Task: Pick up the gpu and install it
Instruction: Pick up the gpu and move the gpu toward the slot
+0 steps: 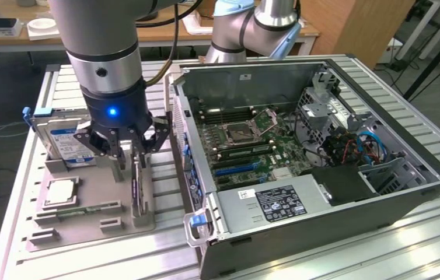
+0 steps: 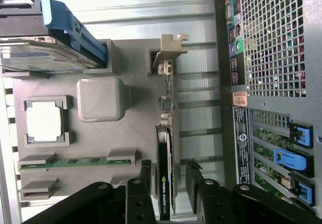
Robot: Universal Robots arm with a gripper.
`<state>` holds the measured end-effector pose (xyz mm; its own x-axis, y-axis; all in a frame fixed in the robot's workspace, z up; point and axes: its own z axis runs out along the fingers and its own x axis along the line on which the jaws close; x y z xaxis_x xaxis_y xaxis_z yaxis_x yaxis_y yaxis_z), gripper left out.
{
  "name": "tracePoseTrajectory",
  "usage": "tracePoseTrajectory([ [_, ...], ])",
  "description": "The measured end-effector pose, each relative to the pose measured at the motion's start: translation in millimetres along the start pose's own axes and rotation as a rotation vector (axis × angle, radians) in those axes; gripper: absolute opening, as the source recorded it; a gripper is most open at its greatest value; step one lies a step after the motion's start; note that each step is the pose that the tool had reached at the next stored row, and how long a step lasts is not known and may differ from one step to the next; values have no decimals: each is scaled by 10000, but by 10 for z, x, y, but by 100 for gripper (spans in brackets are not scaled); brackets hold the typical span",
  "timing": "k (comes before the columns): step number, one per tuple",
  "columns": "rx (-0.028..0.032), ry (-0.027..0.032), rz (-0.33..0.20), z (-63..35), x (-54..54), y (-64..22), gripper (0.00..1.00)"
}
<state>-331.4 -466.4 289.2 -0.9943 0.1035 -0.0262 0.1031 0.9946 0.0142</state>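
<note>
The gpu is a thin dark card standing on edge in a slot of the grey holder tray, just beside the open computer case. In the wrist view the gpu runs lengthwise, with its pale metal bracket at the far end. My gripper hangs right over the card. Its black fingers straddle the near end of the card, one on each side, with a small gap showing on both sides. The gripper is open and holds nothing.
The grey holder tray also carries a silver hard drive with a blue label, a CPU and a green memory stick. The computer case's rear wall stands close beside the gpu. A second arm's base stands behind the case.
</note>
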Motion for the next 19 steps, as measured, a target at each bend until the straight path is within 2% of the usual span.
tracePoseTrajectory([
  [1,0,0,0,0,0,0,47],
  [3,0,1,0,0,0,0,47],
  [4,-2,-1,0,11,0,1,53],
  [19,-1,0,1,284,8,-4,53],
])
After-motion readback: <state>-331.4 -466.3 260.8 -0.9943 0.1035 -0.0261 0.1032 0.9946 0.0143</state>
